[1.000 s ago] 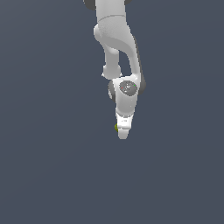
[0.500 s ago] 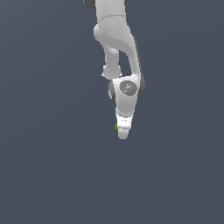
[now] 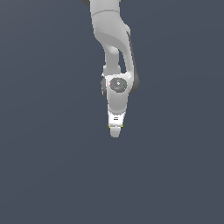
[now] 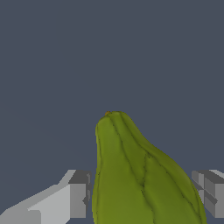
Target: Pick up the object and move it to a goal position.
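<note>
Now the gripper (image 4: pixel 142 199) is clamped on the green object (image 4: pixel 140 179), one finger (image 4: pixel 76 197) at each side.

Matt ridged green object (image 4: pixel 140 179), smooth white tool (image 3: pixel 115 129)

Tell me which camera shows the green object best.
The wrist view: the green object fills the space between the end effector fingers, ridges and tapered tip clear. The exterior view shows only tiny green specks beside the end effector.
</note>
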Controlling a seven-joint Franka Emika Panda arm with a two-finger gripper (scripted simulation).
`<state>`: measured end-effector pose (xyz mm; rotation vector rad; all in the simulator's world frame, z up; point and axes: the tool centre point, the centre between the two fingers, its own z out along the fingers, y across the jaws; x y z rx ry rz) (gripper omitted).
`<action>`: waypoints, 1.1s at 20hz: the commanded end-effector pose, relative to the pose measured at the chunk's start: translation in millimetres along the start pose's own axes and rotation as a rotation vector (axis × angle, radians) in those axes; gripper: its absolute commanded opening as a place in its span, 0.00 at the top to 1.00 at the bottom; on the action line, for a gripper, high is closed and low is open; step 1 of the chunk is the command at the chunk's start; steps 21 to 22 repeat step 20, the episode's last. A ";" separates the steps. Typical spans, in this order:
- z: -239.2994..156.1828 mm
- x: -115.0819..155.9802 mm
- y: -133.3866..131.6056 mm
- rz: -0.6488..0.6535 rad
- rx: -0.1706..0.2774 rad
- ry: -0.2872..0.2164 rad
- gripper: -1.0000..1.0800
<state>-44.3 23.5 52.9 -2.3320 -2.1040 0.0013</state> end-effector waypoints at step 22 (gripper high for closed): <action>-33.8 -105.7 5.3 0.001 -0.001 0.000 1.00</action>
